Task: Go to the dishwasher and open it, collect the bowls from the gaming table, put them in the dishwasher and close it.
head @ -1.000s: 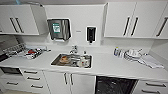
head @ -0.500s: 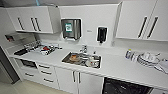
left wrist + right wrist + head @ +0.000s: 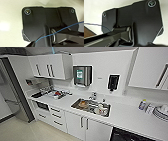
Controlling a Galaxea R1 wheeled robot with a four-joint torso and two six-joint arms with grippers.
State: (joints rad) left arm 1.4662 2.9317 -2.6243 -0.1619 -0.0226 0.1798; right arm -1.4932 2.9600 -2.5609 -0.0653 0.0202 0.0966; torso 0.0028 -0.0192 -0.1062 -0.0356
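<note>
**Approach: line up on the dishwasher**

At head view's lower right, dishwasher (image 3: 130,135) shows as a dark opening under the counter (image 3: 125,115), right of the sink (image 3: 91,107). Square up before reaching. Wrist views: pale floor beyond both grippers; finger state can't tell.

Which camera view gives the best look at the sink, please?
The head view: the sink lies in the white counter, under the wall-mounted paper towel dispenser, with dishes inside. The left and right wrist views give nothing of it; they look at the robot's own dark plate against a pale surface.
</note>
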